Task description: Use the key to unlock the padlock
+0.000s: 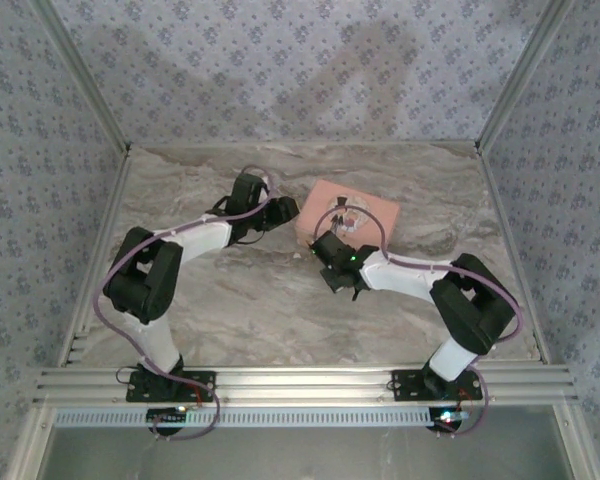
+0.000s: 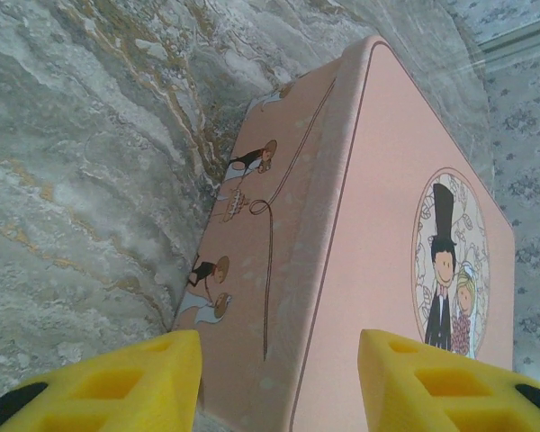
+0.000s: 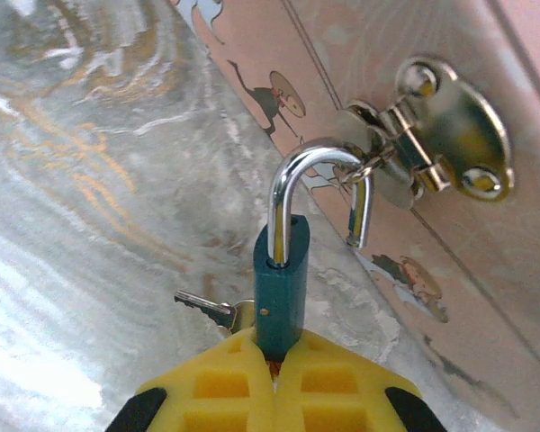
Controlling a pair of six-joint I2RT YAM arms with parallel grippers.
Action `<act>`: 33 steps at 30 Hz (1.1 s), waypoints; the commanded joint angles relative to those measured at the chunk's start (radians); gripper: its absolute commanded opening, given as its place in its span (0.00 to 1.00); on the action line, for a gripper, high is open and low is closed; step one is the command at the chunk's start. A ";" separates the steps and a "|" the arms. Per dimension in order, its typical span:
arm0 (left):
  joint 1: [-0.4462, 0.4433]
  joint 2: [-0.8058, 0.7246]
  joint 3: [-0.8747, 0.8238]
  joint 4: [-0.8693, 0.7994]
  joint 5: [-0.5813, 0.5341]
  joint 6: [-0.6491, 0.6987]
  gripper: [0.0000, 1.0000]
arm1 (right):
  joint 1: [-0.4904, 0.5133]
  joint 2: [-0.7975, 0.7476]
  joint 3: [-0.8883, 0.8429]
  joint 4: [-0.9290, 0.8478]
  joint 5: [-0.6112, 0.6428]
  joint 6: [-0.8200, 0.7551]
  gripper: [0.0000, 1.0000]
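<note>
In the top external view, a pink box [image 1: 365, 210] is seen on the marble table [image 1: 230, 310], a little right of centre and toward the far side, with its long axis running left to right and slightly tilted. The left gripper [image 1: 285, 212] is placed at the box's left end, and the right gripper [image 1: 330, 243] is held against the box's near side. The padlock and key are too small to be made out here.

In the left wrist view, the left gripper [image 2: 279, 387] is shown with its yellow fingers spread wide. The far left corner of the pink box [image 2: 378, 180] is seen between and beyond them. Whether either finger touches the box cannot be told.

In the right wrist view, the padlock [image 3: 281, 279] is found hanging from the silver clasp [image 3: 441, 135] on the box's side wall. Its narrow teal body is presented edge-on, with its long axis pointing from the fingers up toward the clasp. The bright shackle is arched over the top and is threaded through the clasp's loop. One leg is seated in the body, while the other ends free, to the right of the body and clear of it. The right gripper [image 3: 274, 378] is pressed together on the lower end of the padlock body, which is pinched between the two yellow fingers. The key [image 3: 202, 308] is seen just left of the body, right above the fingers, with its blade pointing left across the padlock's axis. It cannot be told whether the key is seated in the lock.
</note>
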 commanded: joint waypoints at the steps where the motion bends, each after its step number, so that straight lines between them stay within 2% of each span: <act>1: 0.006 0.041 0.047 -0.010 0.042 0.022 0.49 | 0.023 -0.010 0.035 -0.039 0.028 -0.119 0.00; 9: 0.003 0.065 0.019 0.042 0.089 -0.022 0.43 | 0.038 0.010 0.090 -0.035 0.008 -0.240 0.00; 18: -0.021 0.065 -0.041 0.151 0.122 -0.102 0.38 | 0.029 0.064 0.178 -0.016 -0.071 -0.251 0.00; 22: -0.019 0.052 -0.053 0.151 0.113 -0.103 0.38 | 0.034 0.068 0.189 -0.018 -0.077 -0.251 0.00; 33: 0.027 -0.094 -0.137 0.120 0.032 -0.070 0.44 | 0.052 -0.090 0.104 -0.016 -0.079 -0.205 0.00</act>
